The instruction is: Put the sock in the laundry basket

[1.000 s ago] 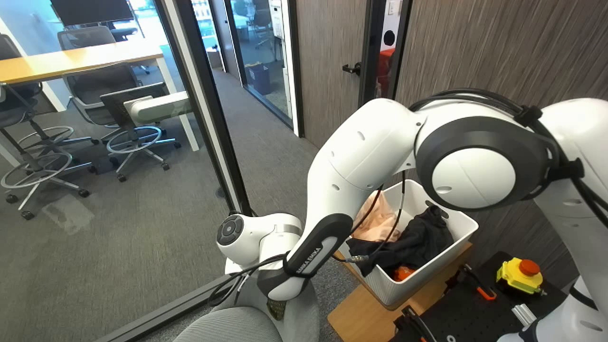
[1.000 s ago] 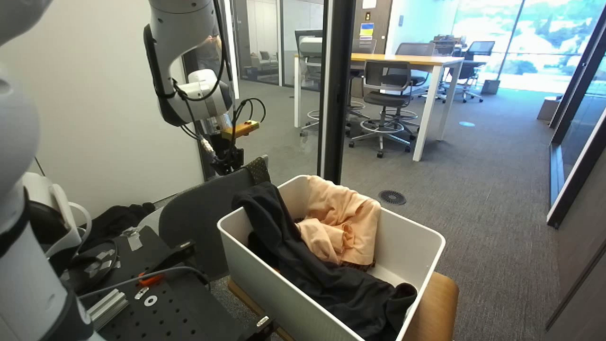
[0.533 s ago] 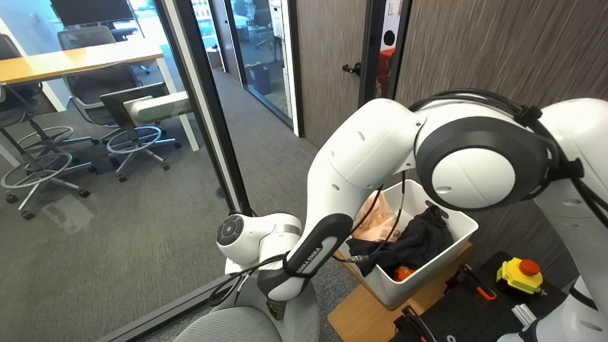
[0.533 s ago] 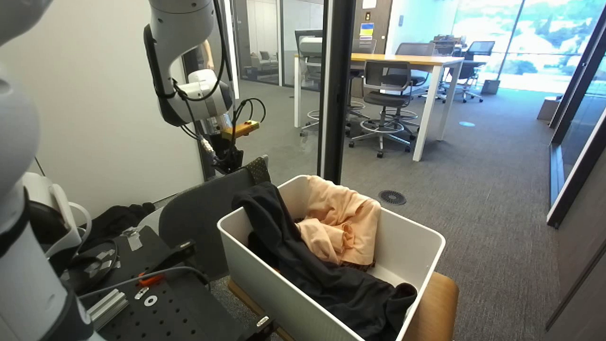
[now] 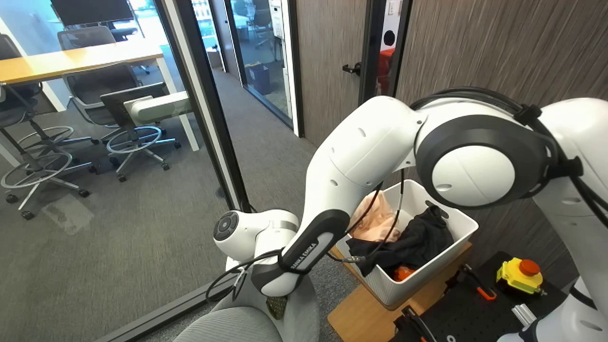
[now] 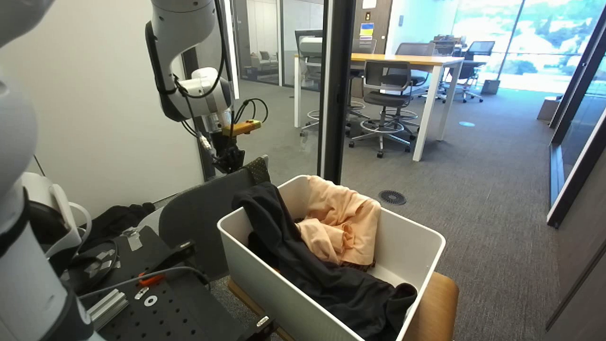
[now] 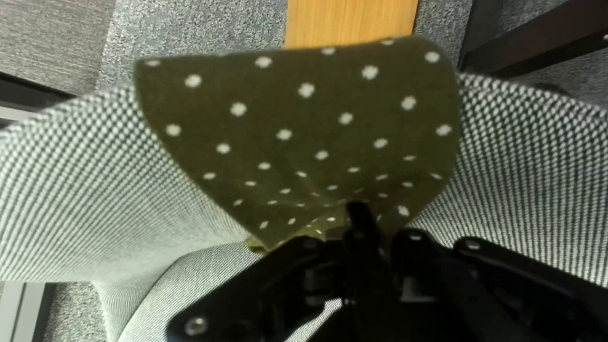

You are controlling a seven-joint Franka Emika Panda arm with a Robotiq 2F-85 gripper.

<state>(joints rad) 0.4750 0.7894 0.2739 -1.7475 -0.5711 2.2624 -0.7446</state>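
The sock, a dark olive cloth with white dots, hangs over the top of a grey chair's back. It shows in both exterior views (image 5: 276,307) (image 6: 258,169) and fills the middle of the wrist view (image 7: 304,118). My gripper (image 7: 385,232) is at the sock's lower part in the wrist view. Its fingers are close together, with olive fabric gathered between them. In an exterior view the gripper (image 6: 229,161) is at the chair back's top edge beside the sock. The white laundry basket shows in both exterior views (image 5: 420,280) (image 6: 412,232), apart from the gripper.
The grey chair (image 6: 199,218) stands beside the basket. The basket holds a black garment (image 6: 303,265) and a peach-orange cloth (image 6: 343,222), and rests on a wooden surface (image 6: 440,298). A black perforated board (image 6: 180,308) carries small parts. A glass wall's dark post (image 6: 334,94) stands behind.
The arm and gripper have moved slightly over the last half second, and the wrist has shifted a little. The sock stays at the chair back. The basket has not moved.
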